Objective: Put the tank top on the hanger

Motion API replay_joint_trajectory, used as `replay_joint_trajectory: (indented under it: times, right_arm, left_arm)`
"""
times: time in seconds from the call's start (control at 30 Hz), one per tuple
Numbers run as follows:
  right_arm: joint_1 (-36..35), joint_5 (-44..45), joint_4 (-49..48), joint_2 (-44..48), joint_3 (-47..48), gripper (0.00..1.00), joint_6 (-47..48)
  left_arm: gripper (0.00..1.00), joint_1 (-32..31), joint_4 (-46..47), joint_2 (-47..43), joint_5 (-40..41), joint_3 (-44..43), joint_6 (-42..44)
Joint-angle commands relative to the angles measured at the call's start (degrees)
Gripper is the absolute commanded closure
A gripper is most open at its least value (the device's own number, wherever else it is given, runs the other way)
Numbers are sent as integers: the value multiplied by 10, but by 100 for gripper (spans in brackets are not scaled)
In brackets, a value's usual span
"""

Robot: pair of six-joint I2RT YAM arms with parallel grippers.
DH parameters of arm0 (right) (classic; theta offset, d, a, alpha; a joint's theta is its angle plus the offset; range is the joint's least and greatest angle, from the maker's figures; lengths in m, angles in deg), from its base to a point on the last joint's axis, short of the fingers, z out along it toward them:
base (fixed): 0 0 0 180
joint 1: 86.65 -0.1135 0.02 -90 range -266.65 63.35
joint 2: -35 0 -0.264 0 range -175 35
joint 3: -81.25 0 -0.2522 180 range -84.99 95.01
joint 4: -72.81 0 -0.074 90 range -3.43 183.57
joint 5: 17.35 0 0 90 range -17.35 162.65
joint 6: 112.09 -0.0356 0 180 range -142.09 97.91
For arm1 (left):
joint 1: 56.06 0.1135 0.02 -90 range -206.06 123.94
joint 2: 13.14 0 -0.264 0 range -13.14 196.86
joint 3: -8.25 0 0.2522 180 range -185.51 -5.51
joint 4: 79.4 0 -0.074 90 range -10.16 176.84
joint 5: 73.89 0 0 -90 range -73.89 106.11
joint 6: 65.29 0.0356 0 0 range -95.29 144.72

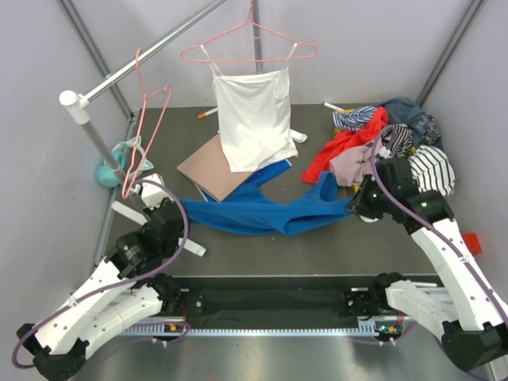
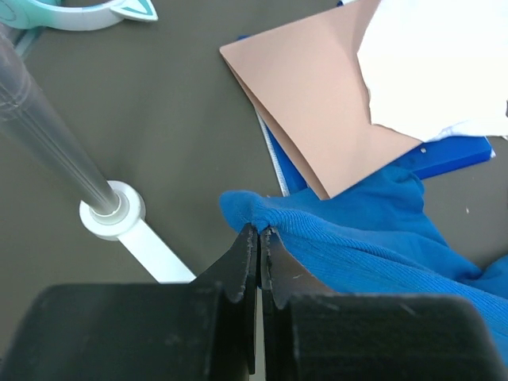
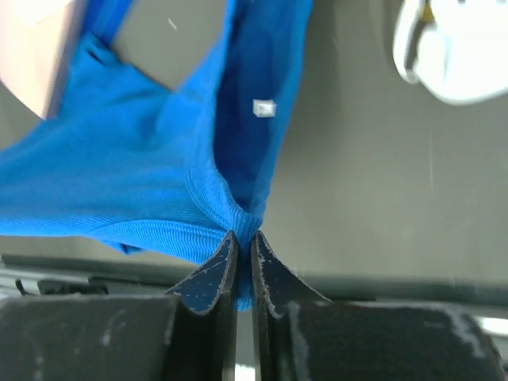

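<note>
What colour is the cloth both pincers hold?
Royal blue tank top, clearest in the top external view.

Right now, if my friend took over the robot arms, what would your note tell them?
Left gripper: shut on one end of the floppy bright blue tank top.
Right gripper: shut on the top's other end.
The top is spread between them over the dark table. The empty thin pink wire hanger hangs on the grey rail, back left.
Done: both grips. Left to do: get the top onto that hanger.
</note>
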Motion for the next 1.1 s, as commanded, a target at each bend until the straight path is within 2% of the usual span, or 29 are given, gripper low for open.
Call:
replay_joint_trajectory:
  times: [0.0,0.07,0.13,0.17,0.2,0.23,0.27,0.3,0.37,0.6,0.83,1.07]
  right_arm:
    - [2,16,114,13,15,89,-26]
    - [-1,32,153,17,17,84,-27]
    - [-3,36,174,28,17,75,-26]
    - [-4,35,180,32,15,70,-25]
    - [-4,33,183,35,13,57,-18]
    - [-5,30,184,37,12,50,-12]
    - [-5,26,183,37,11,44,-7]
    - [-4,23,182,37,11,37,7]
    - [-5,21,156,35,18,34,19]
    - [-5,-30,3,20,35,34,6]
    - [-6,-36,-61,-15,33,34,7]
    - [-6,-40,-87,-30,38,34,21]
  left_arm:
    - [100,2,-3,-6,-39,-19,39]
    - [100,2,1,3,-88,-20,56]
    - [91,2,1,18,-129,-19,82]
    - [67,2,1,23,-141,-20,89]
    - [45,2,-2,28,-151,-20,90]
    - [29,2,0,29,-158,-18,90]
    - [3,2,4,29,-174,-14,94]
    - [1,2,17,27,-183,-8,97]
    - [1,2,29,28,-210,8,101]
    - [1,2,81,81,-250,25,83]
    - [1,-12,143,144,-339,-39,169]
    - [1,-77,169,226,-342,-78,197]
